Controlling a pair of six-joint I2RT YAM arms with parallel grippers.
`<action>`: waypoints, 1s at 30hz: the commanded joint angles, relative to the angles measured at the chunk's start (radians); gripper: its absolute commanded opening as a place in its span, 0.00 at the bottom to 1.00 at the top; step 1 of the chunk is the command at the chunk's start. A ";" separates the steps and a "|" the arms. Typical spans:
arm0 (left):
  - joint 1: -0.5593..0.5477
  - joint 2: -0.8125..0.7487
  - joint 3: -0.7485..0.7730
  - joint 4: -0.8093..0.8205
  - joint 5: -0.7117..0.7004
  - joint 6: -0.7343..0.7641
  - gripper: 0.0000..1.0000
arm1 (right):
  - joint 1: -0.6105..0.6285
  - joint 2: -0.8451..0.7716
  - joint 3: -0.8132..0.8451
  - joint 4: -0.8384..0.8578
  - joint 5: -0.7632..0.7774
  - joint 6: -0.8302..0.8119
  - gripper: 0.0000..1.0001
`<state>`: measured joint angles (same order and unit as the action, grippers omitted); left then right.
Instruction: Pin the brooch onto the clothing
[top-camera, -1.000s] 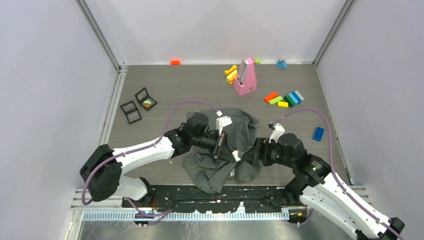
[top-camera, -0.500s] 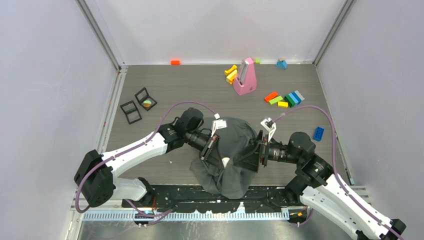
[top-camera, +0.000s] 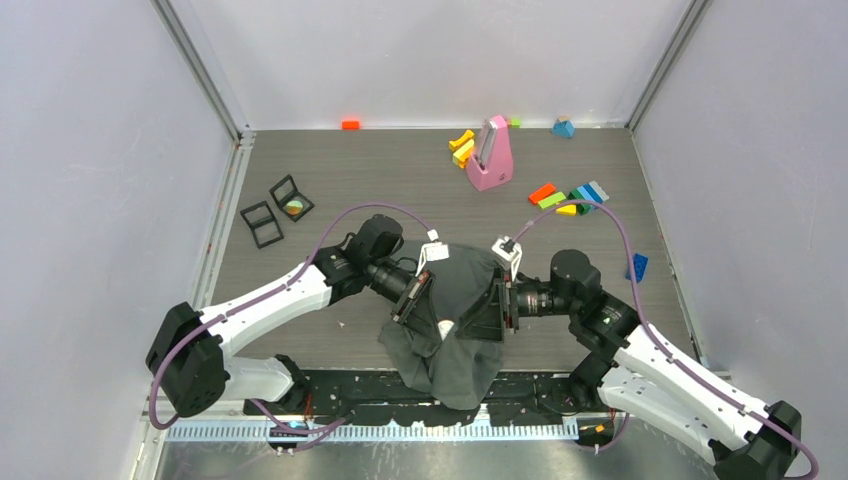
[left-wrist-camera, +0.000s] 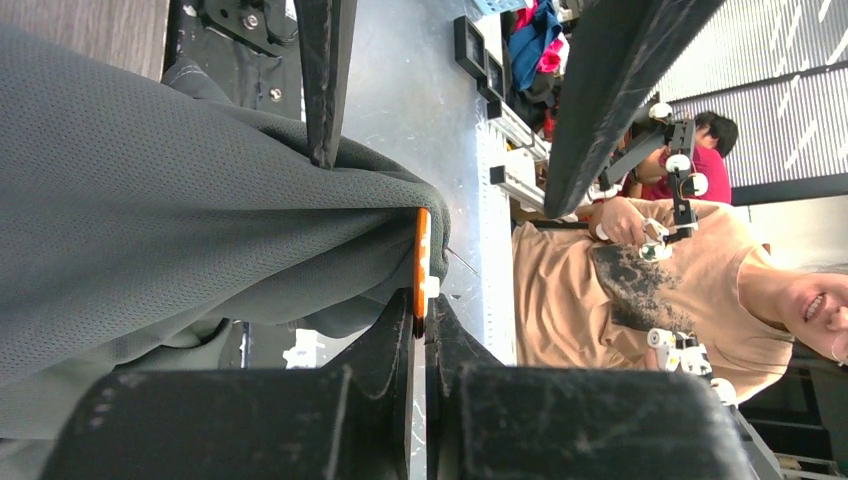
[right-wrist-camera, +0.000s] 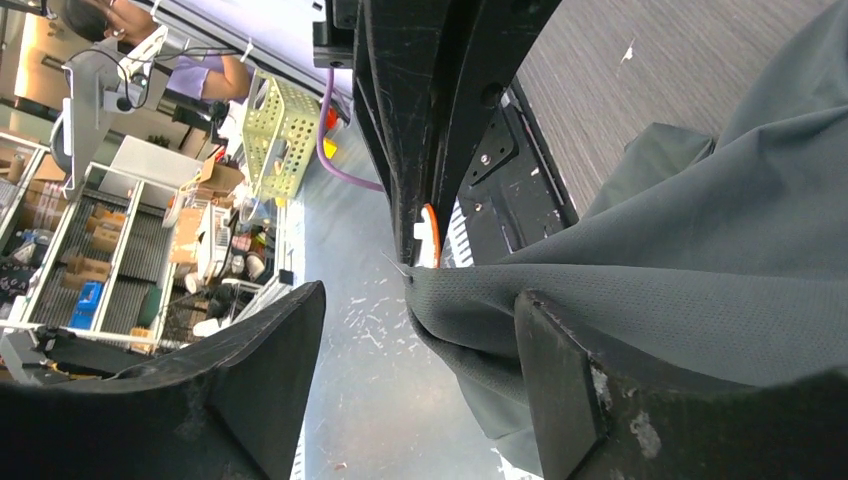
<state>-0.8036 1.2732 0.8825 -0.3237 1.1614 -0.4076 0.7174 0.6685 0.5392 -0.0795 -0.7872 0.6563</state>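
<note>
The clothing (top-camera: 455, 335), a dark grey T-shirt, hangs bunched between my two grippers near the table's front edge. My left gripper (top-camera: 424, 298) is shut on the brooch (left-wrist-camera: 421, 255), a thin orange piece with a white part, held edge-on against a fold of the clothing (left-wrist-camera: 180, 220). In the right wrist view the brooch (right-wrist-camera: 431, 233) sits at the fold's tip and a fine pin point sticks out beside it. My right gripper (right-wrist-camera: 418, 300) faces the left one with its jaws wide open. The fold of clothing (right-wrist-camera: 640, 290) reaches into the gap and lies against one finger (right-wrist-camera: 560, 370).
A pink upright wedge-shaped object (top-camera: 490, 155) stands at the back, with yellow blocks (top-camera: 462, 148) beside it. Several coloured blocks (top-camera: 570, 197) lie at the right, and a blue block (top-camera: 637, 266) near my right arm. Two open black cases (top-camera: 277, 210) lie left.
My right gripper has moved left toward the left gripper and the brooch. The shirt has been gathered up from a spread heap into a draped bunch between the grippers.
</note>
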 joint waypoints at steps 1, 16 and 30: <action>0.004 -0.018 0.020 0.016 0.063 0.015 0.00 | 0.029 0.022 0.000 0.075 -0.013 -0.009 0.71; 0.011 -0.003 0.022 0.026 0.077 0.010 0.00 | 0.116 0.073 0.011 0.067 0.044 -0.035 0.59; 0.014 -0.001 0.018 0.030 0.081 0.007 0.00 | 0.145 0.089 0.021 0.075 0.145 -0.034 0.45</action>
<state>-0.7963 1.2751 0.8825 -0.3233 1.1915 -0.4076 0.8516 0.7513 0.5377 -0.0559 -0.6868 0.6342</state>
